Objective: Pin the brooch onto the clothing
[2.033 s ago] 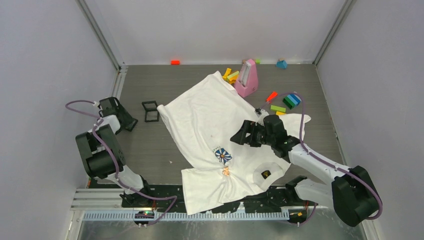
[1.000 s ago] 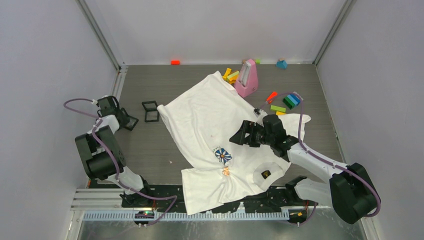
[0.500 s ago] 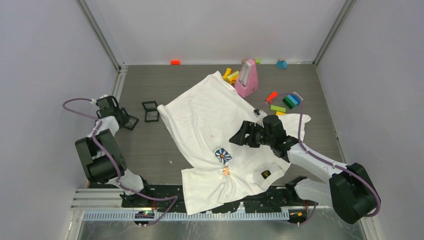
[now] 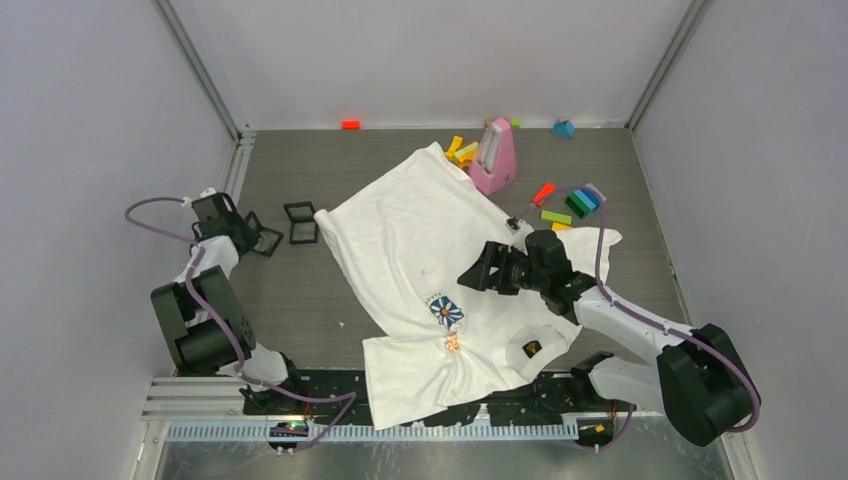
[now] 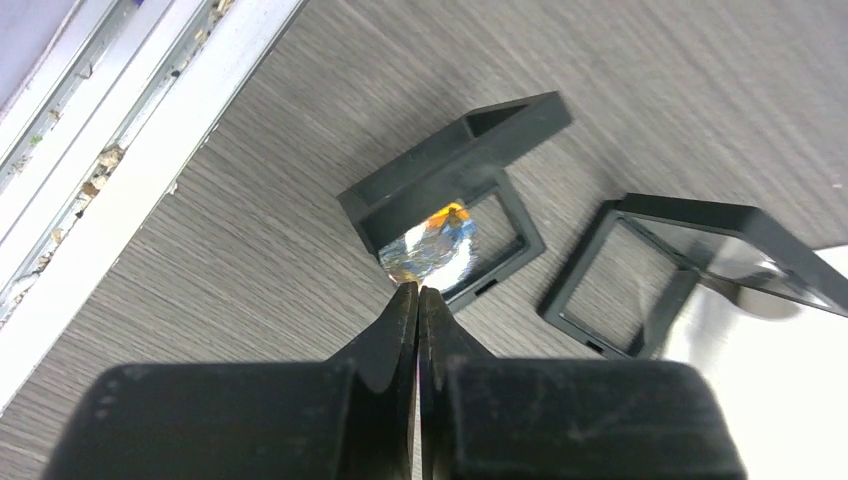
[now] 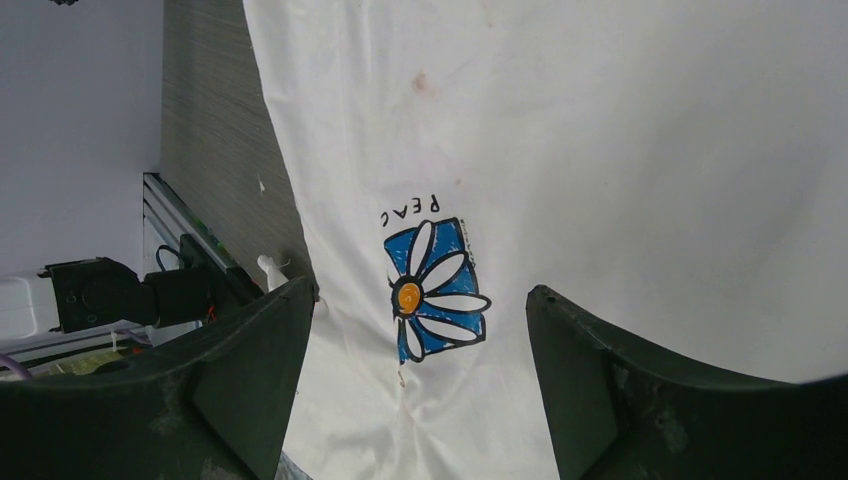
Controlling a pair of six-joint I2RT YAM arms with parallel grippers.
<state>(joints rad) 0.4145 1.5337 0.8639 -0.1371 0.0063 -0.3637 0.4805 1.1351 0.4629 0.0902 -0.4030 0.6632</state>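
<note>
While left gripper points down pinched, right gripper hovers agape over clothing

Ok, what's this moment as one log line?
left gripper: shut, tips at small black box | right gripper: open above shirt

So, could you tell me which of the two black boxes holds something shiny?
The box right in front of the left gripper: an iridescent piece lies in its frame. The other box, nearer the white T-shirt, looks empty.

White cloth T-shirt, matt wood-grain table, smooth black plastic frames
</note>
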